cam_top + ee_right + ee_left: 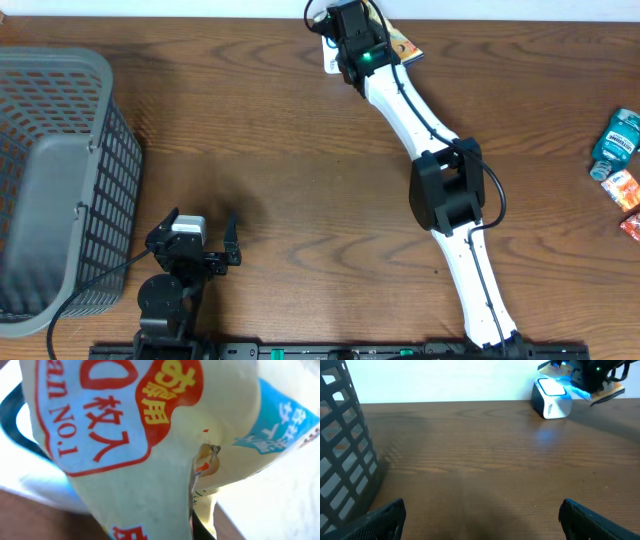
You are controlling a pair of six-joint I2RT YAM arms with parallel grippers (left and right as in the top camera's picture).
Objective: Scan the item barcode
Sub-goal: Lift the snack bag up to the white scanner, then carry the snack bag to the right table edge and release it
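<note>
At the back of the table my right gripper (352, 42) is shut on the item, a pale yellow packet (402, 45) with red and blue print. It holds the packet just above the white barcode scanner (331, 57). In the left wrist view the scanner (551, 399) glows blue under the packet (609, 391). The packet (125, 435) fills the right wrist view and hides most of the fingers (201, 529). No barcode shows. My left gripper (197, 224) rests near the front left, open and empty, its jaws spread wide over bare wood (482, 520).
A grey mesh basket (60, 180) stands at the left edge, right beside my left gripper (340, 445). At the right edge lie a teal bottle (617, 140) and small orange packets (625, 192).
</note>
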